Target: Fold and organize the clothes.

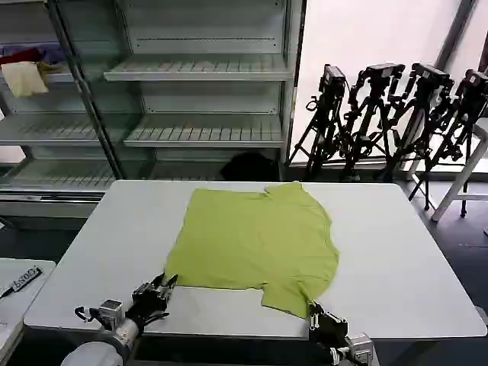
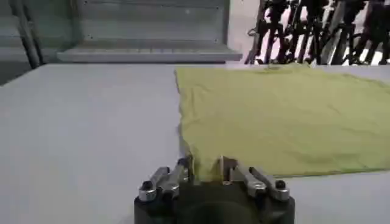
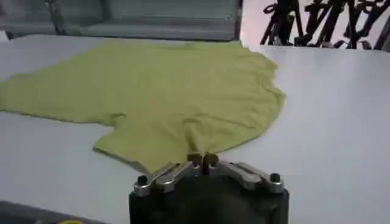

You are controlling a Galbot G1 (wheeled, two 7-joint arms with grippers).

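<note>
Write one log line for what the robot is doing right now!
lime-green cotton T-shirt flat on white table | left gripper shut on near corner | right gripper shut on sleeve edge

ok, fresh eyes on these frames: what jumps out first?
The lime-green T-shirt spread flat across the middle of the white table, plain side up. At its near edge both grippers pinch cloth: the left gripper on the near left corner, the right gripper on the near sleeve, jaws closed on fabric. Behind, a row of black camera tripods stands beside grey shelving.
</note>
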